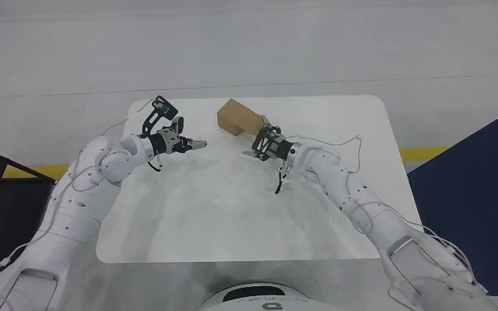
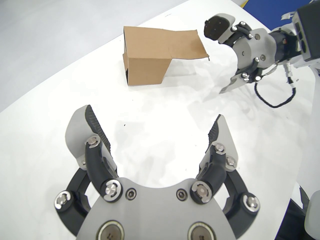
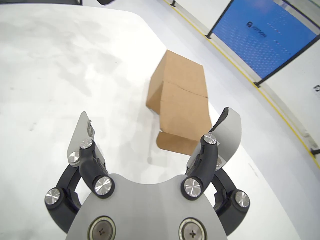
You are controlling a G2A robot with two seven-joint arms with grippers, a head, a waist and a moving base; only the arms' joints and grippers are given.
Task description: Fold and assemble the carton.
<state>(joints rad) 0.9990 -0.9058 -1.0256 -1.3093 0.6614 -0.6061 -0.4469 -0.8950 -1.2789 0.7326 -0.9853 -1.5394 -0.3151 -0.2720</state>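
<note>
From above, the cardboard carton [image 1: 237, 117] lies at the table's [image 1: 233, 225] 12 o'clock edge, long axis 10-to-4, with the right gripper [image 1: 259, 146] just beside it at 5 o'clock and the left gripper [image 1: 196, 145] farther off at 8. The left wrist view finds the left gripper [image 2: 153, 123] splayed and empty, the carton [image 2: 150, 51] well ahead. The right wrist view has the right gripper [image 3: 155, 116] spread and empty, the carton's loose flap [image 3: 175, 143] just before it, likely the nearer arm.

White tabletop [image 1: 233, 225] with rounded corners, and a brown carton [image 1: 239, 118] lying on it near the far edge (flap sticking out).
</note>
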